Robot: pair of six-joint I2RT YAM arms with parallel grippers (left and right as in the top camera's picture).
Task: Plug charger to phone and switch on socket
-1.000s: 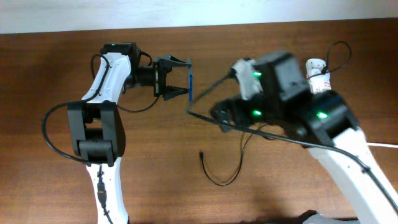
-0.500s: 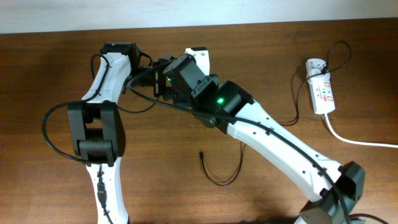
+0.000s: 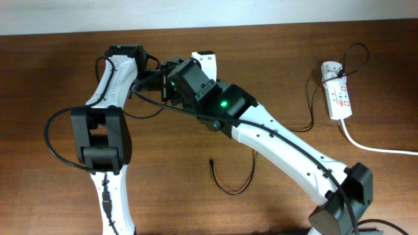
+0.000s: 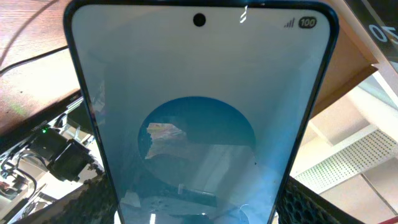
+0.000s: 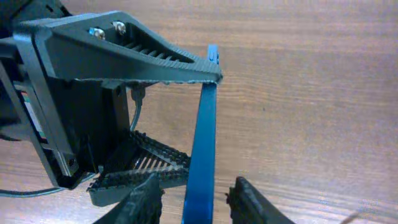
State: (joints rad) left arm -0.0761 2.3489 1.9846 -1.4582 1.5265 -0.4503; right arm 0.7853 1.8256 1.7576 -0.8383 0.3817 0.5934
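The phone [image 4: 199, 124] fills the left wrist view, blue screen towards the camera, and my left gripper [image 4: 196, 211] is shut on its two long edges. In the right wrist view the phone [image 5: 204, 137] stands edge-on as a thin blue strip. My right gripper [image 5: 196, 199] straddles it, open, with a gap on each side. One black left finger [image 5: 143, 59] lies across the phone's top. Overhead, the right wrist [image 3: 192, 81] covers the phone. The charger cable [image 3: 238, 186] loops on the table, and its plug tip [image 3: 212, 161] lies free. The socket [image 3: 337, 98] lies at the far right.
A white adapter [image 3: 331, 68] sits in the socket's far end. The thick white cord [image 3: 375, 148] runs off the right edge. The right arm [image 3: 287, 147] stretches diagonally across the table's middle, above the cable loop. The left arm's base [image 3: 101, 137] stands at the left.
My right arm swung from the right side over to the left gripper. Its jaws narrowed around the phone's edge. The left gripper and phone stayed in place.
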